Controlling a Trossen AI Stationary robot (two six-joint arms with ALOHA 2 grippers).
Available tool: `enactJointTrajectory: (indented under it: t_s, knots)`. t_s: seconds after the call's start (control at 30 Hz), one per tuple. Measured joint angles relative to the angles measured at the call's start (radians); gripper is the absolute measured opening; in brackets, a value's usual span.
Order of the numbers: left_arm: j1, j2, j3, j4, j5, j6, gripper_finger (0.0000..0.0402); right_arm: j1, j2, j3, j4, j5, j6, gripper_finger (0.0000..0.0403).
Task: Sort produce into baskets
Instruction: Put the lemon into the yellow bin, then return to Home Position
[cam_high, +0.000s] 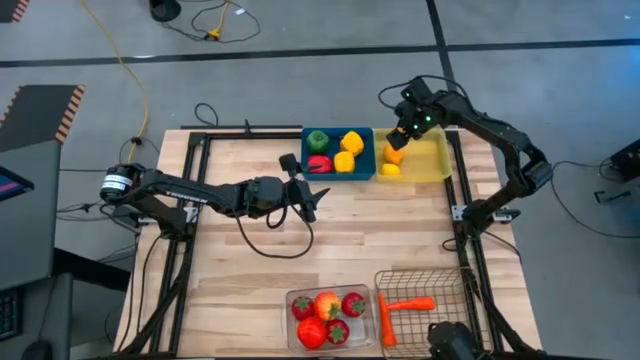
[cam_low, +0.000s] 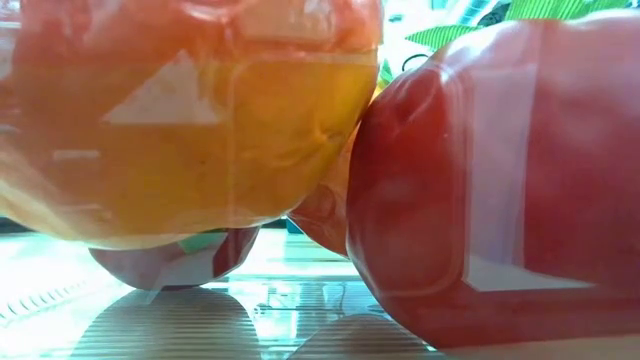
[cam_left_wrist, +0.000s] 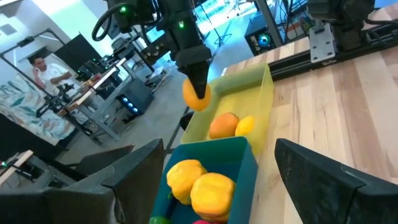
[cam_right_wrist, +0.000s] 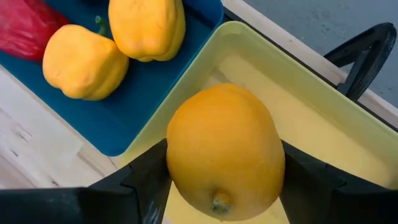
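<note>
My right gripper (cam_high: 400, 138) hangs over the yellow tray (cam_high: 430, 160) at the table's far right, shut on an orange-yellow fruit (cam_right_wrist: 224, 149). An orange (cam_left_wrist: 224, 124) and a lemon (cam_left_wrist: 246, 125) lie in that tray. The blue tray (cam_high: 362, 172) beside it holds two yellow peppers (cam_high: 348, 150), a green pepper (cam_high: 317, 140) and a red one (cam_high: 319, 164). My left gripper (cam_high: 305, 197) hovers open over the table's middle, pointing at the trays, with nothing between its fingers (cam_left_wrist: 124, 180). My right gripper pinches the orange-yellow fruit by two opposite sides (cam_right_wrist: 171, 163) between its two fingers (cam_right_wrist: 146, 183). The fingers slant down from above. The fruit is lifted clear over the yellow tray's left end, its stem dimple (cam_right_wrist: 217, 202) turned toward the wrist.
At the near edge a clear bin (cam_high: 292, 300) holds several red fruits, which fill the low view. A wire-mesh basket (cam_high: 440, 280) beside it holds two orange carrots (cam_high: 408, 304). Bare wood lies between the trays and the near containers. A person (cam_left_wrist: 45, 70) sits in the room beyond.
</note>
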Motion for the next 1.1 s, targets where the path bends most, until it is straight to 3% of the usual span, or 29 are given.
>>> enactJointTrajectory:
  t_s: [0.13, 0.47, 0.67, 0.9, 1.1]
  knots:
    - [0.0, 0.0, 0.0, -0.014, 0.0, 0.0, 0.0293, 0.0, 0.0, 0.0, 0.0, -0.001, -0.003, 0.0283]
    - [0.0, 0.0, 0.0, -0.013, -0.001, 0.0, 0.029, 0.0, 0.0, 0.0, 0.0, -0.002, -0.002, 0.0357]
    - [0.0, -0.016, 0.0, -0.019, 0.0, 0.007, 0.0273, -0.002, 0.0, 0.0, 0.0, -0.002, 0.0, 0.0365]
    - [0.003, -0.16, 0.0, -0.106, -0.002, 0.037, 0.0224, -0.003, -0.037, 0.0, 0.031, -0.006, -0.021, 0.0364]
    - [0.026, -0.386, 0.0, -0.29, -0.002, -0.002, 0.0161, 0.003, -0.15, 0.0, 0.027, -0.11, -0.077, 0.0363]
